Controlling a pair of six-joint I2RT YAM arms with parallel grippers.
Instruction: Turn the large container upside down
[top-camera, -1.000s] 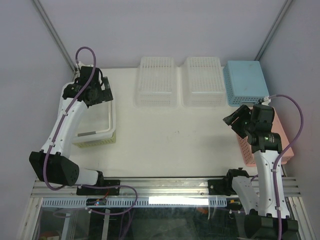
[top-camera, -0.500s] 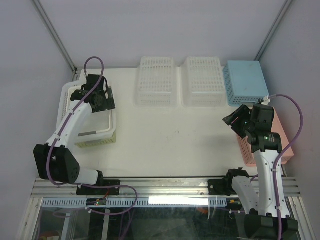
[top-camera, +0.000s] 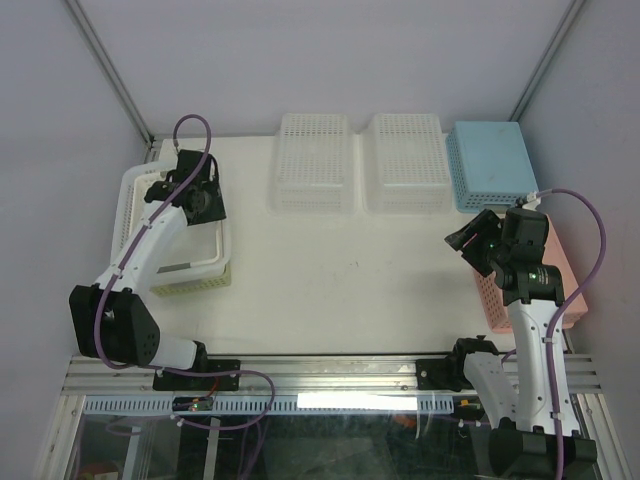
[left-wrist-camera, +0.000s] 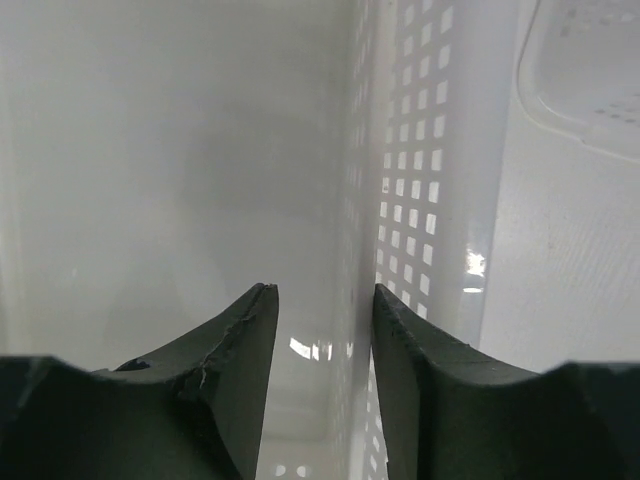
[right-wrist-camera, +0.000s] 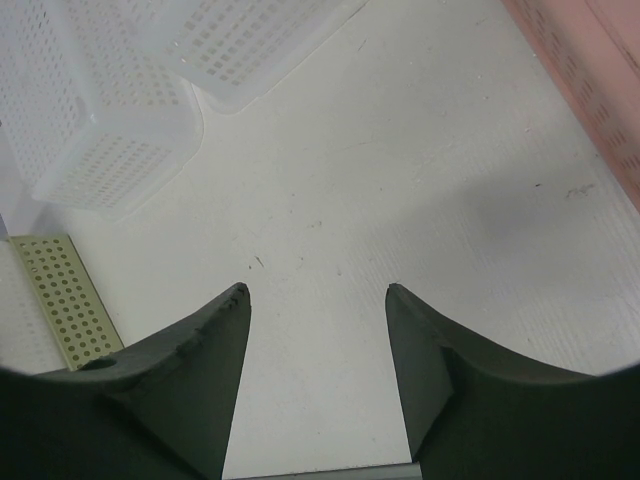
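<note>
The large container is the biggest white basket, at the table's left, sitting in a yellow-green basket. My left gripper reaches down over its right wall near the far corner. In the left wrist view the smooth wall stands between the jaws of that gripper. The right finger lies against the wall's outside, while a gap shows beside the inner finger. My right gripper hovers open over bare table at the right, nothing between its fingers.
Two smaller white perforated baskets stand side by side at the back. A blue basket is at the back right, a pink one beside the right arm. Grey walls close both sides.
My left gripper has shifted slightly toward the front right and settled over the container's wall, its jaws narrowing from wide apart. The right arm has not moved.
</note>
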